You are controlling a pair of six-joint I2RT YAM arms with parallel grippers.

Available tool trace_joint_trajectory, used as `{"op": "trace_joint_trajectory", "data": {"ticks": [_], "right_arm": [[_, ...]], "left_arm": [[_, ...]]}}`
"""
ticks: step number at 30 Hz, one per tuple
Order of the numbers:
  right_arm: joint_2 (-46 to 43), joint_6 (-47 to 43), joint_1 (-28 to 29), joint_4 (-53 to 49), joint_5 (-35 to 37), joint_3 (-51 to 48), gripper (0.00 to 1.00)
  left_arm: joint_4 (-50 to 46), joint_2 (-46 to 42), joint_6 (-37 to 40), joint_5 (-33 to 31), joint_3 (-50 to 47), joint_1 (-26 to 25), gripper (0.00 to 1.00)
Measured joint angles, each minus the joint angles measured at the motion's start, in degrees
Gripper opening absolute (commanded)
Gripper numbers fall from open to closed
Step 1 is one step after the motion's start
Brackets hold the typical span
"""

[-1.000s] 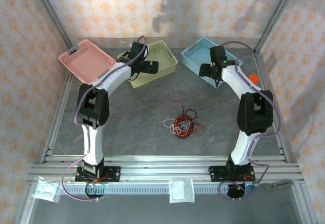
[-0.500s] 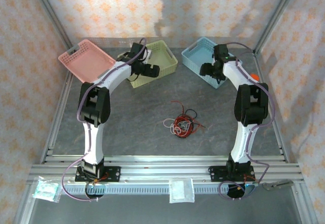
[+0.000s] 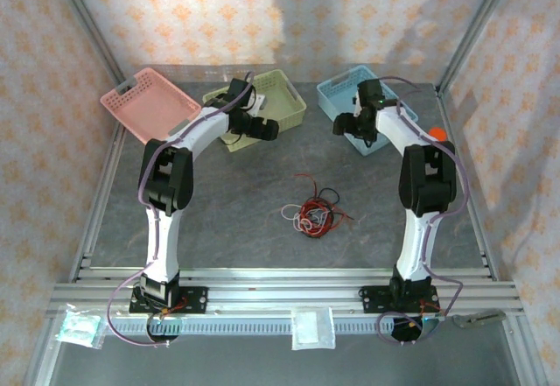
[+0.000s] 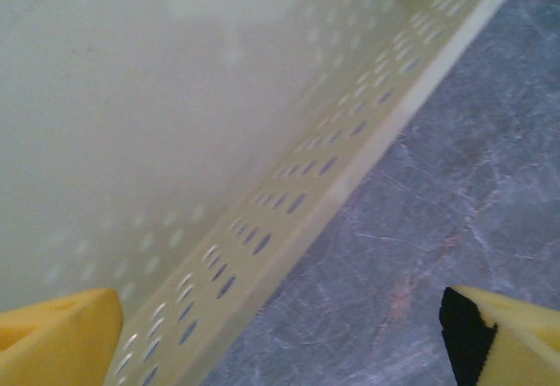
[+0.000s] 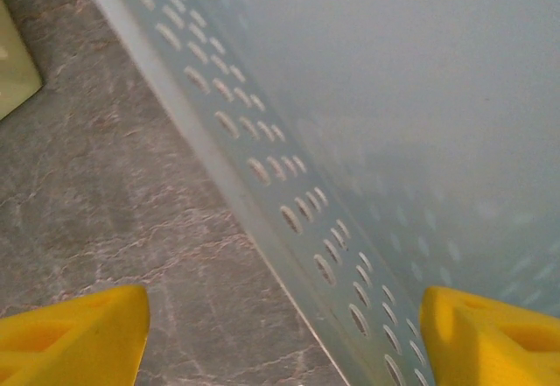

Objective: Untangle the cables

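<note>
Cables, thin bendy wires in red, black and white [image 3: 312, 211], lie in one small knot near the middle of the grey stone-look worktop [image 3: 236, 202], a little toward its near edge. We see loops lying over each other, with the red ones bunched thickest and a few loose ends poking out. Nothing is touching them. Our left gripper [image 3: 262, 129] hangs by the pale yellow-green plastic basket [image 3: 293, 97] at the far edge, and its yellow fingers [image 4: 61, 338] stand wide apart with nothing between them. Our right gripper [image 3: 344, 126] hangs by the light blue plastic basket [image 3: 337, 88] near the far right corner, and its fingers [image 5: 74, 333] are spread wide too, holding nothing. Both are well apart from the knot. So we think the job has hardly begun: no wire lies on its own yet, and every colour has to be pulled out of the knot.
</note>
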Motion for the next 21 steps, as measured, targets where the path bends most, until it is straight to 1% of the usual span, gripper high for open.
{"op": "trace_joint_trajectory", "data": {"ticks": [7,10,13,18,21], "right_arm": [[0.2,0.2,1.3,0.0,-3.7,0.0,0.73],[0.2,0.5,1.6,0.0,-4.6,0.0,0.70],[0.2,0.6,1.8,0.0,-5.2,0.0,0.69],[-0.4,1.0,2.1,0.7,-5.2,-0.8,0.69],[-2.2,1.8,2.4,1.2,-4.1,-2.4,0.73]], "left_arm": [[3.2,0.0,-3.9,7.4,-1.6,-0.5,0.86],[4.8,0.0,-5.9,9.6,-1.6,-2.0,0.86],[6.2,0.5,-8.1,11.2,-0.8,-4.1,0.86],[6.9,4.7,-10.8,11.4,5.5,-7.3,0.87],[6.8,5.6,-12.2,8.9,7.5,-8.3,0.90]]}}
